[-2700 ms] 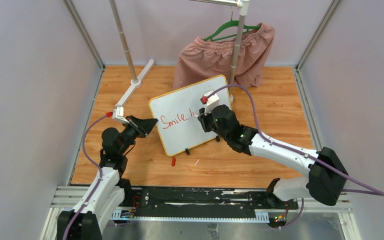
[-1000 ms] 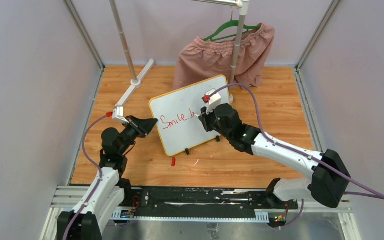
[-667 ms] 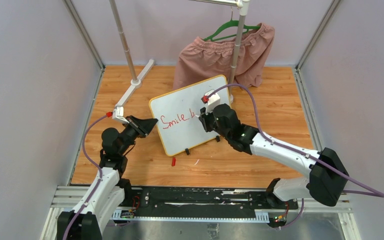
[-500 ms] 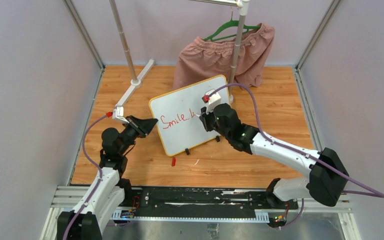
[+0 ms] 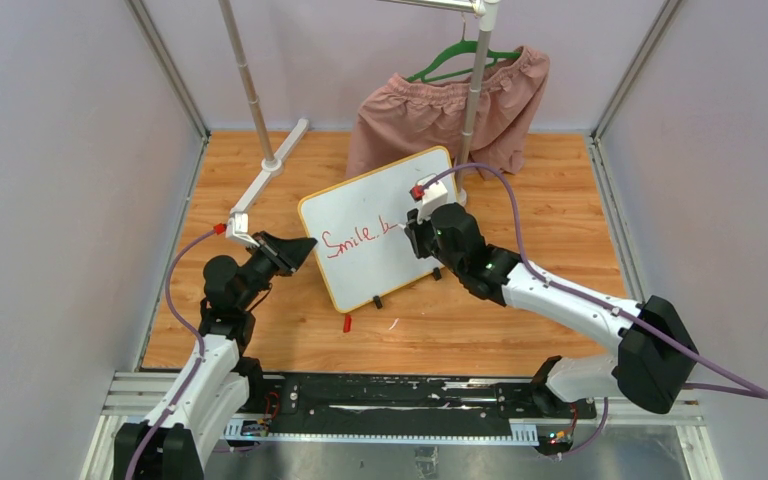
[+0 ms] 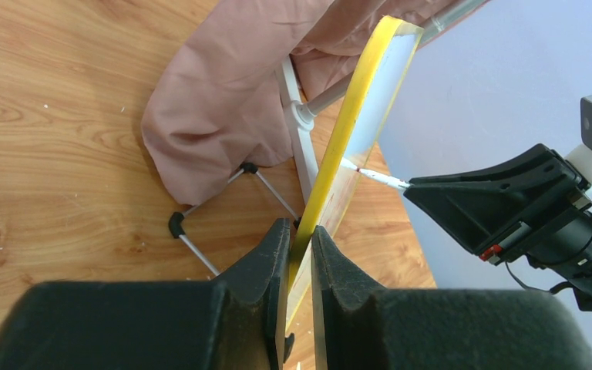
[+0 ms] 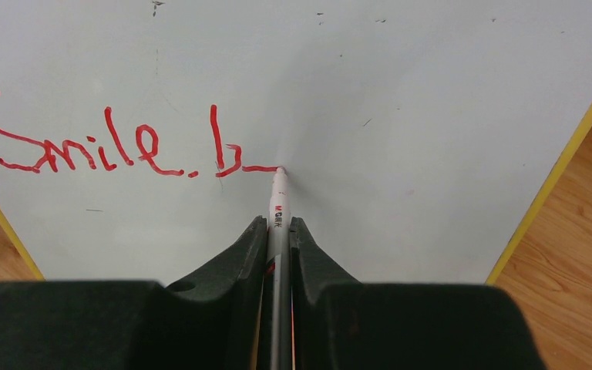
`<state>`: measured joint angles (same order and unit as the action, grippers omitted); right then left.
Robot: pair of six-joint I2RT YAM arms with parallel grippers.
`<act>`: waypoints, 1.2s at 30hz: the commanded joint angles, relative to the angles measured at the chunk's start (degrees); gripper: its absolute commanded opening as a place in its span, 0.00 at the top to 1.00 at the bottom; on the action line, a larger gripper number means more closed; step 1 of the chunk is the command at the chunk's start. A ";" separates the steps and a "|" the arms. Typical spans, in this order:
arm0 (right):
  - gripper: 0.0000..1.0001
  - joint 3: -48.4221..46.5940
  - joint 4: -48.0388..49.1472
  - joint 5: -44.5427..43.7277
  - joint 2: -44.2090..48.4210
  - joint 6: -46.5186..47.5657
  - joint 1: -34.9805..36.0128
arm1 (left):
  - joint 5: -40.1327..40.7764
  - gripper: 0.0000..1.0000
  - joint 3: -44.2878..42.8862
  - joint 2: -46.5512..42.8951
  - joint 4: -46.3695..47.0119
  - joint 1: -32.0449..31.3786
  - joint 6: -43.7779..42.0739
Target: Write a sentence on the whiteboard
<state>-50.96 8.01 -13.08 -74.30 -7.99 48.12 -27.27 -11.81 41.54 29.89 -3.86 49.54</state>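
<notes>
Blocked at the back: pink shorts (image 5: 430, 115) and the rack's upright pole (image 5: 472, 100) right behind the whiteboard's (image 5: 360, 205) far corner, touching or nearly so; hard to tell from above. Taken on the board's left edge by the left gripper (image 5: 308, 243), clamped on the rim; on its face by the right gripper (image 5: 410, 230) and its marker (image 7: 279, 196). Open wooden floor (image 5: 550, 220) right of the board and in front, save for a small red cap (image 5: 347, 323) near the front edge. Hemmed on the left by the rack's white base bar (image 5: 270, 178).
</notes>
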 commanded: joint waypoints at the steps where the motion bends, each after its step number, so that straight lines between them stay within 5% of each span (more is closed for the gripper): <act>1: 1.00 -2.34 0.20 -0.24 -0.39 0.60 -0.83 | -0.77 1.00 -0.01 -0.25 0.65 0.10 0.30; 36: 1.00 0.10 0.25 1.97 -1.30 -0.79 1.12 | -0.55 1.00 0.13 -0.48 0.70 0.16 0.21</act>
<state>-52.49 8.19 -11.53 -75.94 -8.05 48.69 -27.44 -11.75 41.52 29.85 -3.86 49.52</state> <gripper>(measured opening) 0.182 0.175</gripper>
